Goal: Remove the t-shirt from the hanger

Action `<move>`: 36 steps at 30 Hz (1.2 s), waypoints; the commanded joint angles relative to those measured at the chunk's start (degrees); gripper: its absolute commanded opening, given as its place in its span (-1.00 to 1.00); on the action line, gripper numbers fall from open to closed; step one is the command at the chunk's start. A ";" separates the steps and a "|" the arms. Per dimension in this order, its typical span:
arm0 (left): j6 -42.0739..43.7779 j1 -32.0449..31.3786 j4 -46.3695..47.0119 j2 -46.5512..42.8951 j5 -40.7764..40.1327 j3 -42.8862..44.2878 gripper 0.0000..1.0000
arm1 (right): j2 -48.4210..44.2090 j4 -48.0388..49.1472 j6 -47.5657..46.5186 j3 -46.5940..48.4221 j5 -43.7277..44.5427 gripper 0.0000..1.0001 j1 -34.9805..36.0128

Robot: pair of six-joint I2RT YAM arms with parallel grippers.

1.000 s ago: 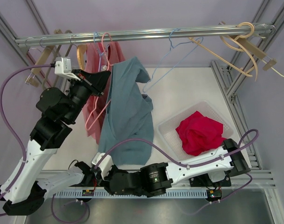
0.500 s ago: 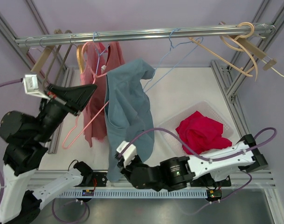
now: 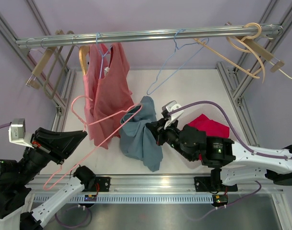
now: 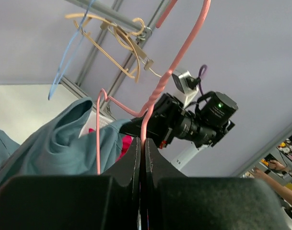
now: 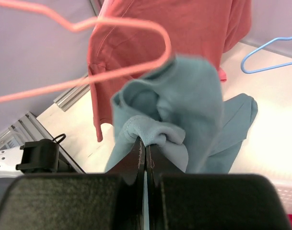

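The claw (image 5: 145,144) pinches the blue t-shirt (image 5: 189,96) below the pink hanger (image 5: 126,20).

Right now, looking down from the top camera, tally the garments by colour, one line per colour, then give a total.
Blue-grey: 1, the t-shirt
Salmon pink: 1, the shirt hanging from the rail
Red: 1, the crumpled garment
Total: 3

Before the rail (image 3: 146,34), the t-shirt (image 3: 141,136) hangs from the right claw, while a second shirt (image 3: 107,86) hangs from the rail.
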 commanded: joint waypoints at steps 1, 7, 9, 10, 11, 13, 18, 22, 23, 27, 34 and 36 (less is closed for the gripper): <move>-2.32 0.21 0.83 -1.31 6.00 -1.97 -1.00 | 2.06 4.63 -1.36 -1.36 -4.93 -1.00 -1.66; -2.85 0.30 0.83 -2.63 10.83 -1.54 -1.00 | 4.87 9.29 -0.31 -4.08 -9.92 -1.00 -8.23; -2.24 0.39 0.66 -3.77 9.62 -1.19 -1.00 | 4.61 9.65 1.10 -4.80 -10.72 -1.00 -8.78; -1.89 0.39 0.14 -5.08 8.65 -0.75 -1.00 | 4.35 9.04 3.37 -5.41 -12.73 -1.00 -8.78; -0.32 0.39 -1.78 -5.18 6.12 0.90 -1.00 | 3.22 8.94 4.70 -6.54 -14.14 -1.00 -8.69; 1.45 0.39 -2.94 -5.01 4.43 1.97 -1.00 | 0.41 9.73 8.73 -10.66 -15.38 -1.00 -8.43; 2.86 0.56 -2.95 -4.83 2.05 -1.44 -1.00 | -2.16 -5.18 14.64 -10.34 -10.20 -0.97 -8.43; 4.35 0.65 -3.12 -5.71 -1.11 -3.82 -1.00 | 5.02 -11.70 18.15 -11.30 -10.64 -0.91 -8.34; 4.44 0.65 -3.12 -5.89 -1.81 -4.00 -1.00 | 6.27 -11.45 18.42 -11.48 -10.12 -0.90 -8.34; 5.67 0.65 -3.91 -6.15 -3.75 -3.21 -1.00 | 11.37 -8.11 15.62 -10.87 -9.85 -0.81 -9.13; 8.92 0.65 -5.23 -5.71 -9.45 1.27 -1.00 | 25.67 -5.75 12.01 -5.68 -15.20 0.54 -11.24; 9.63 0.74 -5.14 -5.71 -10.78 2.94 -1.00 | 28.59 -4.25 11.83 -5.59 -16.26 0.85 -11.15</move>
